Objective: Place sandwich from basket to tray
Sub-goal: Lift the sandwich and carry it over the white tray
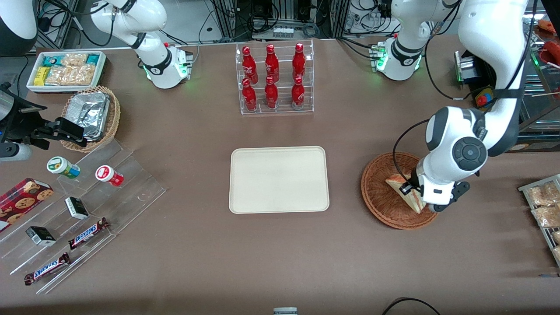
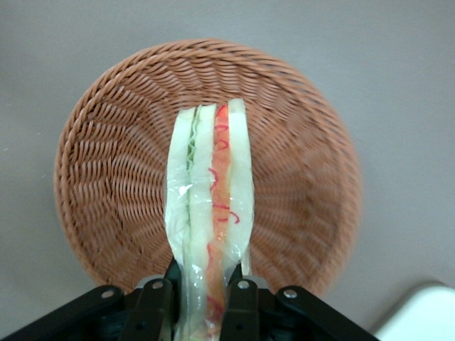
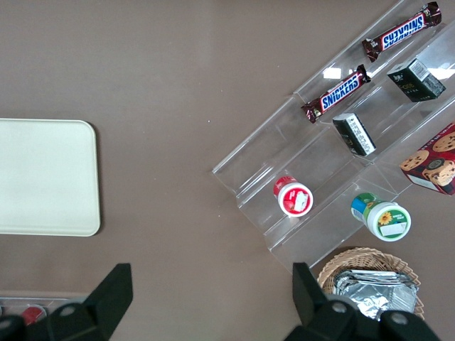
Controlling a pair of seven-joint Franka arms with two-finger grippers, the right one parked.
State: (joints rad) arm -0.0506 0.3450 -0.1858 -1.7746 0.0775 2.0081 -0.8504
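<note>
Pincer [image 2: 201, 295] clamped on the wrapped sandwich [image 2: 211, 206] over the reddish wicker basket [image 2: 106, 156], wedge's long axis pointing straight out from the fingers. Cream tray [image 1: 279, 179] sits sideways toward parked arm's end.

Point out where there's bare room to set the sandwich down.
The tray is bare within its rim, and open table lies between it and the basket. The basket is crowded: the hand is shut on the sandwich above it.
</note>
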